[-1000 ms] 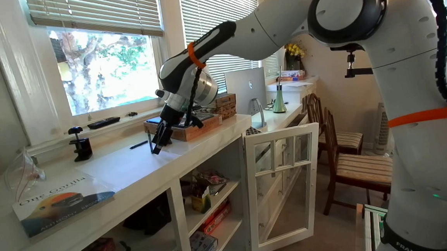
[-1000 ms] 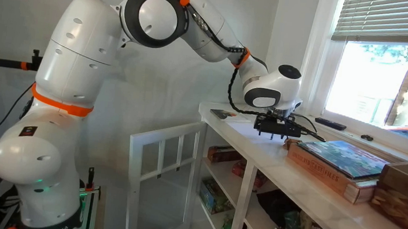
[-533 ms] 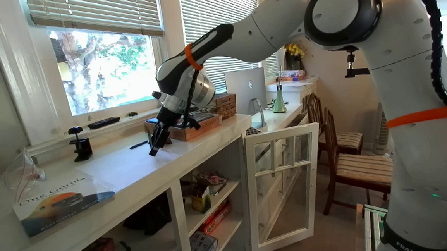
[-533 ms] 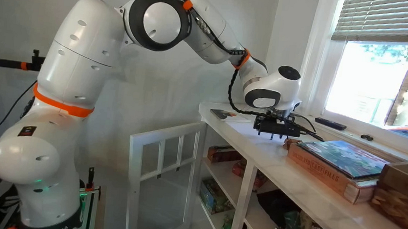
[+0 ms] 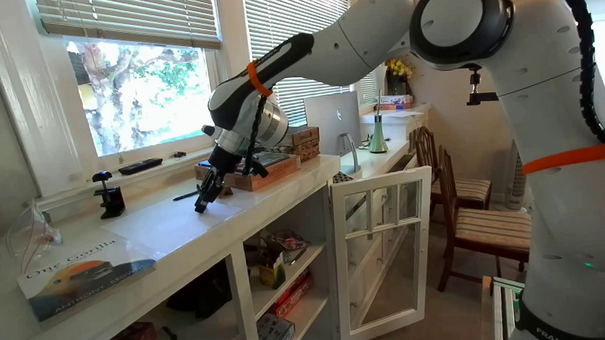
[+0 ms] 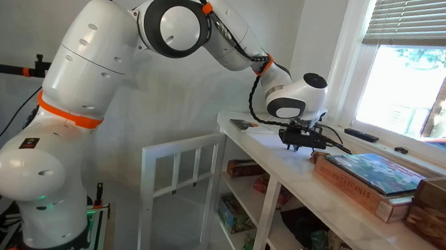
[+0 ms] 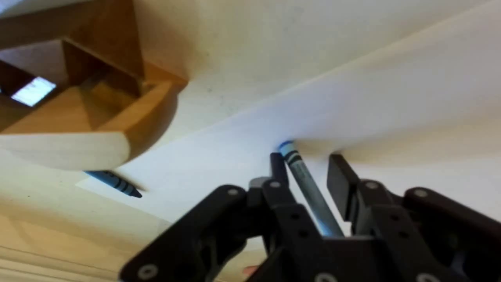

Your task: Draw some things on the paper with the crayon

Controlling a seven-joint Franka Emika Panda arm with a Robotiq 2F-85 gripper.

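Over the paper (image 5: 169, 220), the gripper (image 7: 306, 156) has jaws parted astride the crayon (image 7: 311, 192), which in the wrist view sits toward nine o'clock of the gap — the likely grasp wants centring, then gentle squeezing — crayons may snap.

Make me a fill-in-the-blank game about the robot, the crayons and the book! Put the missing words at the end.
In the wrist view, one crayon shows ____ the two fingers of the gripper.
A second crayon has its tip on the white sheet of ____.
The book says "One ____" on its cover.
The bands around the robot's arm are coloured ____.

Missing words: between; paper; Gorilla; orange.
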